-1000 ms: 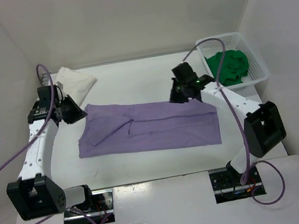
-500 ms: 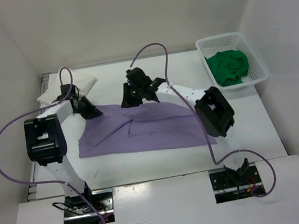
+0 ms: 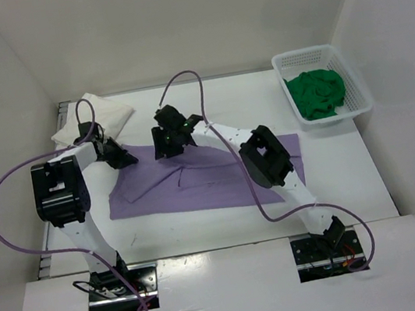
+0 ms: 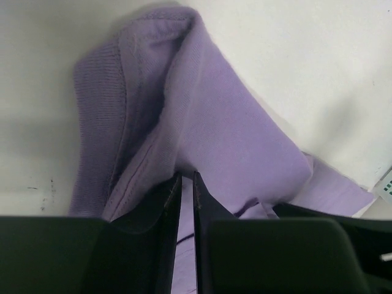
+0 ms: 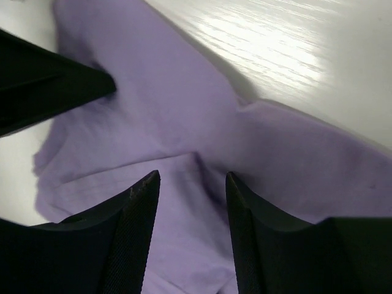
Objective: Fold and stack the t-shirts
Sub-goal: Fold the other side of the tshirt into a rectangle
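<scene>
Arms reach to the far edge of the purple t-shirt (image 3: 211,180).
Left end effector (image 4: 187,177) pinches a raised fold; right end effector (image 5: 192,179) hangs spread just above the cloth.

Wide, partly folded purple t-shirt (image 3: 211,178) at centre; folded white t-shirt (image 3: 94,114) far-left; crumpled green t-shirt (image 3: 317,92) in basket (image 3: 302,52).

— Where can a gripper pass?
— Over the bare table (image 3: 242,99) behind the purple t-shirt (image 3: 204,183), between the folded white cloth (image 3: 94,114) and the basket (image 3: 359,93). The near strip in front of the shirt is open too.
— And what stands in the way?
— The right arm (image 3: 221,132) stretches across the shirt's middle, with its cable (image 3: 179,75) looping above. The left arm (image 3: 59,193) stands along the left edge. Walls close three sides.
</scene>
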Controlling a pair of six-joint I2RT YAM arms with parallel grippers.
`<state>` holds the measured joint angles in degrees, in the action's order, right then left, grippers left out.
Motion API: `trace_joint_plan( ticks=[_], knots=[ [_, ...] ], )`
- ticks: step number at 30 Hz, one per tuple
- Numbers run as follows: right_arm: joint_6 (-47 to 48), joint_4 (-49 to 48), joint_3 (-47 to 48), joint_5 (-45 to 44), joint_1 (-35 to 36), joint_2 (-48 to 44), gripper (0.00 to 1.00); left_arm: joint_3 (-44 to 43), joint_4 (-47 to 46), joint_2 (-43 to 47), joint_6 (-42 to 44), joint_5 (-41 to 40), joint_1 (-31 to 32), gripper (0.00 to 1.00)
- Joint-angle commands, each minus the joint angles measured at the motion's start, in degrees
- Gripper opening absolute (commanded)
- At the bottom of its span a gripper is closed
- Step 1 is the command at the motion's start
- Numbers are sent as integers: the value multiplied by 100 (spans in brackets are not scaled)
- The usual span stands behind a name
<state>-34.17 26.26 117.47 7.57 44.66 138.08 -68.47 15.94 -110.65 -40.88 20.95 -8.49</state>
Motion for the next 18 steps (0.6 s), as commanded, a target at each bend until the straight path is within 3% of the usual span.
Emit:
trace_joint_plan(
  ticks=[1,8,14,18],
  knots=[
    [270,318,338,-327,42,149,53,-18,-197,61,19,120,23,19],
    [472,652,864,-388,157,457,56,35,-197,8,142,173,23,19],
    [473,793,963,-256,271,457,28,35,-197,-97,194,120,23,19],
    [473,793,813,-143,271,395,23,35,-197,-150,195,120,23,19]
  ],
)
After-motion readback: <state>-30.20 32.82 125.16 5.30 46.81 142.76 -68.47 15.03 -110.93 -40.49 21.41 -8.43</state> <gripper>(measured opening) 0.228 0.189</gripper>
